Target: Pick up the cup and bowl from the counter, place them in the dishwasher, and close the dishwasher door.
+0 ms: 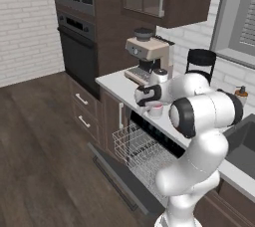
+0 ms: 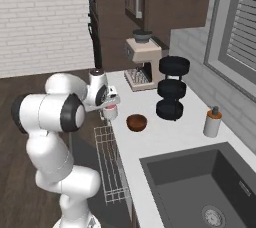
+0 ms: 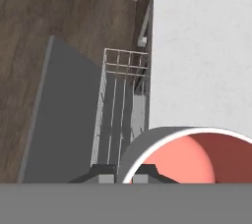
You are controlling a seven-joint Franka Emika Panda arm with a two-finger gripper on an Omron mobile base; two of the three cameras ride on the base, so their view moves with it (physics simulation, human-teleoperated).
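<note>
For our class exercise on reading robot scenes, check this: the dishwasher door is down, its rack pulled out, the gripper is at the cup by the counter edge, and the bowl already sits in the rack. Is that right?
Not quite. The bowl is not in the rack; it sits on the counter, as the right base view shows. The rest holds: the dishwasher door is down, the rack is out, and the gripper is shut on the rim of the cup at the counter edge.

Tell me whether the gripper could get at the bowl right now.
Probably not yet: the gripper is shut on the cup at the counter edge. The bowl sits uncovered just beyond, so the way opens once the cup is stowed.
</note>
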